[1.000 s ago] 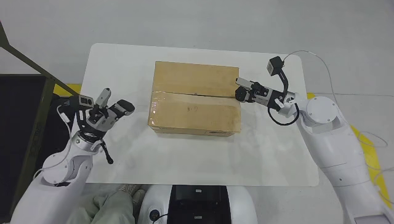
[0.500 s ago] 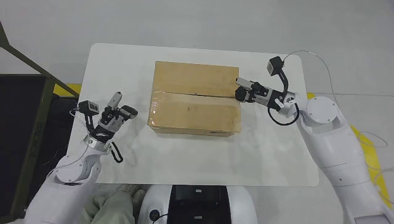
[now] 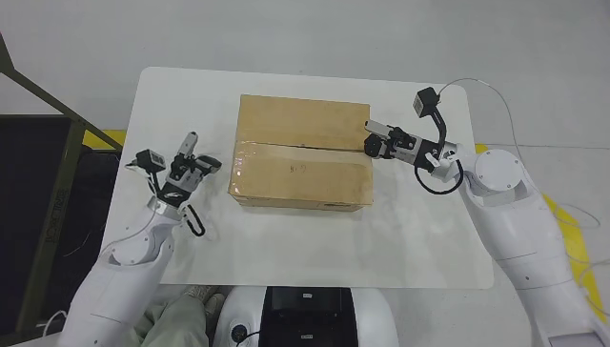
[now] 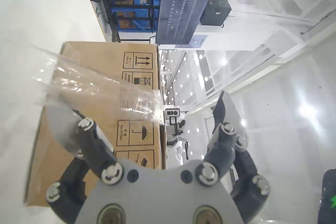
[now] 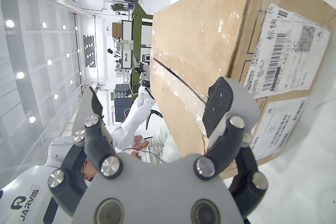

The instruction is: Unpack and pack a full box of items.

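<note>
View from above: a closed brown cardboard box (image 3: 300, 152) sits in the middle of a white worktop (image 3: 191, 90), its long side running left to right across the frame. Its two top flaps meet in a seam (image 3: 300, 144) that runs the length of the lid and is glossy with clear tape. At centre left of the frame the left pincer (image 3: 195, 164) is just beside the box's left end, pointing at it but apart from it. Its two fingers are spread wide and hold nothing. The left wrist camera shows a loose, crumpled strip of clear tape (image 4: 99, 93) standing out from that end of the box. The strip hangs between the pincer and the cardboard and partly veils one finger. At centre right of the frame the right pincer (image 3: 374, 142) is at the box's right end, level with the seam. It too is wide open and empty. Its wrist camera shows one ribbed finger pad (image 5: 219, 104) in front of the lid's edge near the seam, while the other finger is out in open air off the box. Whether the pad touches the cardboard cannot be told. White shipping labels (image 5: 288, 51) cover that right end face. A dark panel (image 3: 29, 185) stands off the worktop at the frame's left edge.
</note>
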`<control>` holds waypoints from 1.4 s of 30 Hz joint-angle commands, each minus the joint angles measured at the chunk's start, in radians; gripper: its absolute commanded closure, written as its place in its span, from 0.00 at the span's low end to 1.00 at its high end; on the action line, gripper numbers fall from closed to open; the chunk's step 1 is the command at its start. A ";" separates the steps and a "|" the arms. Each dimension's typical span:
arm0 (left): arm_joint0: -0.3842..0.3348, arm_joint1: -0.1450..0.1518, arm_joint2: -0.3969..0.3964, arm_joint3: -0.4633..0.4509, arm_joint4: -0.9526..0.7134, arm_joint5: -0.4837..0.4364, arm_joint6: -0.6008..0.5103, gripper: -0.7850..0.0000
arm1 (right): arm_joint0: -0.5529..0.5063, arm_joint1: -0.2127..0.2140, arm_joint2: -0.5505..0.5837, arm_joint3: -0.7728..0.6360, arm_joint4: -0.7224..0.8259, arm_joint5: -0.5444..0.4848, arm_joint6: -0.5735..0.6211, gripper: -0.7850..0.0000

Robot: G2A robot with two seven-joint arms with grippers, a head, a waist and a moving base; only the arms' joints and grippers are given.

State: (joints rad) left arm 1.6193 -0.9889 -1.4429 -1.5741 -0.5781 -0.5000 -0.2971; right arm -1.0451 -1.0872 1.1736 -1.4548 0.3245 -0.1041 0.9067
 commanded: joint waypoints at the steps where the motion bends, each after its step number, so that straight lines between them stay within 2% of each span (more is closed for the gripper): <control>1: -0.012 -0.005 0.006 0.009 -0.005 -0.019 0.013 0.00 | 0.000 0.000 0.000 0.000 0.000 0.000 0.000 0.00; 9: -0.033 -0.023 -0.003 0.016 -0.046 -0.115 0.035 0.00 | 0.000 0.000 0.000 0.000 0.000 0.000 0.000 0.00; 15: -0.071 -0.033 -0.008 0.021 -0.058 -0.113 0.028 0.00 | 0.000 0.000 0.000 0.000 0.000 0.000 0.000 0.00; 22: -0.072 -0.044 -0.016 0.010 -0.075 -0.159 0.014 0.00 | 0.000 0.000 0.000 0.000 0.000 0.000 0.000 0.00; 31: -0.088 -0.058 -0.022 -0.038 -0.057 -0.188 0.011 0.00 | 0.000 0.000 0.000 0.000 0.000 0.000 0.000 0.00; 42: -0.122 -0.076 0.014 -0.102 0.012 -0.173 0.001 0.00 | 0.000 0.000 0.000 0.000 0.000 0.000 0.000 0.00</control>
State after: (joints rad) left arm 1.5001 -1.0632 -1.4335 -1.6710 -0.5734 -0.6757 -0.2954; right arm -1.0451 -1.0872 1.1736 -1.4548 0.3245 -0.1041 0.9067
